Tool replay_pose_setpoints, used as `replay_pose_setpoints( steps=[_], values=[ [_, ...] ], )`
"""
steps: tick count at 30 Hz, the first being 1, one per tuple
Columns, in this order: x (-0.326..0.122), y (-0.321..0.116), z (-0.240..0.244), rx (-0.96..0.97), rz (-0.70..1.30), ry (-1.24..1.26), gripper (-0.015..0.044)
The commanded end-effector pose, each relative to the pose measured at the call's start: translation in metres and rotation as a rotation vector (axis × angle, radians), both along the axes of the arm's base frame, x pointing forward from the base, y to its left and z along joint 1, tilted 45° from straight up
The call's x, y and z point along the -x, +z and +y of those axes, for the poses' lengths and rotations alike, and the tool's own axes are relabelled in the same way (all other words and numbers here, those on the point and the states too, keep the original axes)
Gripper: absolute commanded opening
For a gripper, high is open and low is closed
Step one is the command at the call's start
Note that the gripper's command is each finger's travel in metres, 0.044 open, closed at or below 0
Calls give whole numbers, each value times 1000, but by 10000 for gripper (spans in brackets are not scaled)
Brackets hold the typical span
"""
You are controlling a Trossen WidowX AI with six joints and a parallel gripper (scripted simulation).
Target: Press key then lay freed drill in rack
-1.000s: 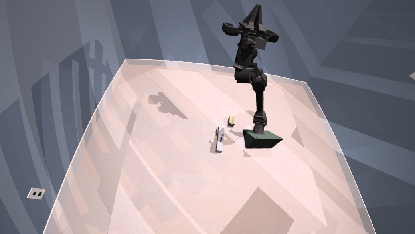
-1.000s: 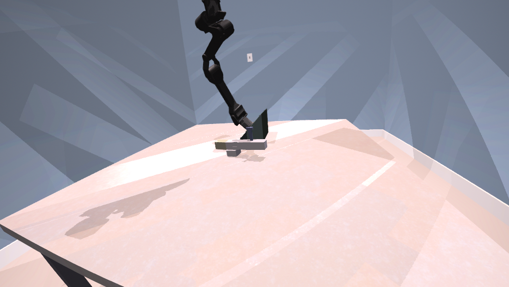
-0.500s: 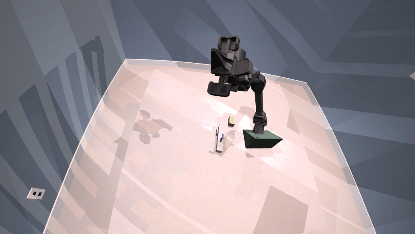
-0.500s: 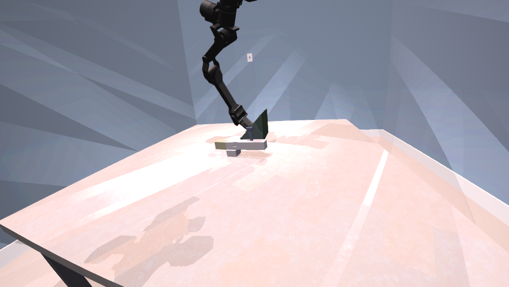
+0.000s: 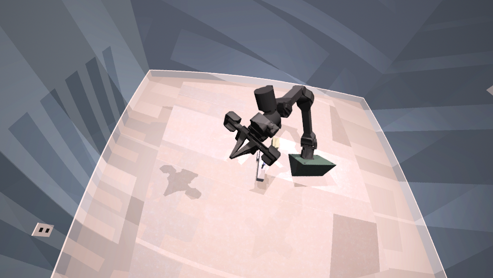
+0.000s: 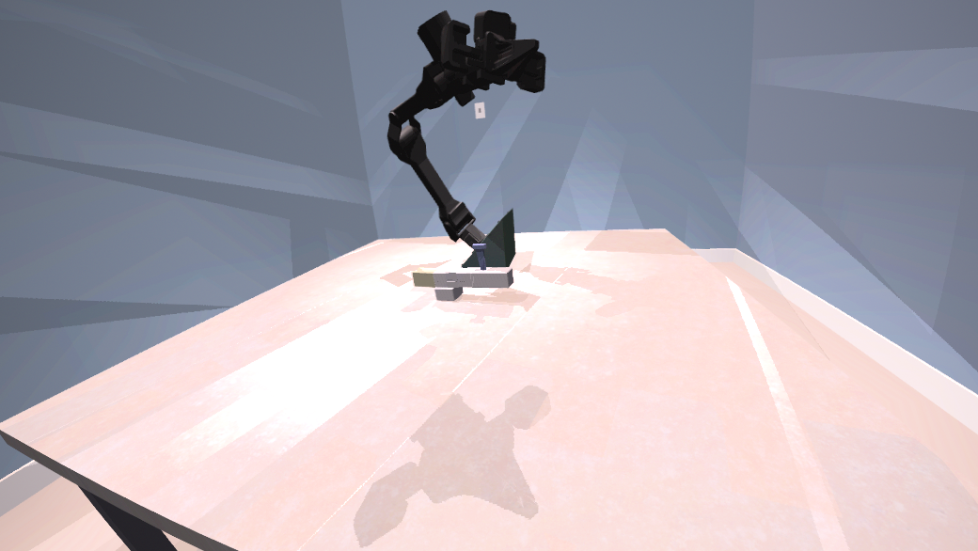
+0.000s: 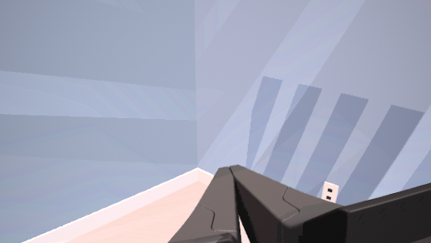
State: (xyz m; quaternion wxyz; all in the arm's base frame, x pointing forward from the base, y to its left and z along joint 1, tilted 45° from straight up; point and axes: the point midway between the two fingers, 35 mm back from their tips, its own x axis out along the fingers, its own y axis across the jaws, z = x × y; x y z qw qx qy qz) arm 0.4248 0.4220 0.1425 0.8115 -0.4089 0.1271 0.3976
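My gripper (image 5: 231, 157) (image 7: 230, 176) is shut with nothing between its fingertips. It hangs high above the table. A long light-grey block (image 5: 260, 175) (image 6: 491, 278) lies on the table, partly behind the gripper in the top view. A small blue upright piece with a wider top (image 6: 480, 257) stands at the block in the exterior view; it looks like the drill. A small grey block (image 6: 447, 294) sits at the near side of the long block. A pale yellow block (image 5: 275, 142) (image 6: 424, 279) is close by. I cannot tell which parts are key and rack.
The arm's base stands on a dark green wedge (image 5: 310, 170) (image 6: 505, 243), beside the long grey block. The floor (image 5: 214, 224) (image 6: 616, 410) has a raised pale border around its edges. The wrist view shows walls, a corner of the floor and a wall socket (image 7: 330, 191).
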Motion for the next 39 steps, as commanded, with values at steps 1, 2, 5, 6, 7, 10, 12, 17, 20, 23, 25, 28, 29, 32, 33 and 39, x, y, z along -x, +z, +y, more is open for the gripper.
replay_pose_setpoints(
  steps=[1,2,5,6,7,10,12,17,20,23,25,28,29,32,33,39],
  values=[
    [17,-61,-51,52,313,-307,0],
    [22,-70,-61,63,360,-369,0],
    [37,-94,-94,104,483,-563,0],
    [43,-101,-105,119,518,-630,0],
    [49,-107,-116,135,548,-699,0],
    [68,-121,-151,186,615,-910,0],
    [82,-127,-175,223,640,-1054,0],
    [117,-128,-233,322,621,-1410,0],
    [137,-119,-266,383,553,-1610,0],
    [151,-109,-288,427,476,-1744,0],
    [152,-108,-290,430,470,-1753,0],
    [152,-108,-290,430,470,-1753,0],
    [152,-108,-290,430,470,-1753,0],
    [152,-108,-290,430,470,-1753,0],
    [150,-110,-287,423,485,-1740,0],
    [152,-114,-295,429,471,-1752,0]
  ],
)
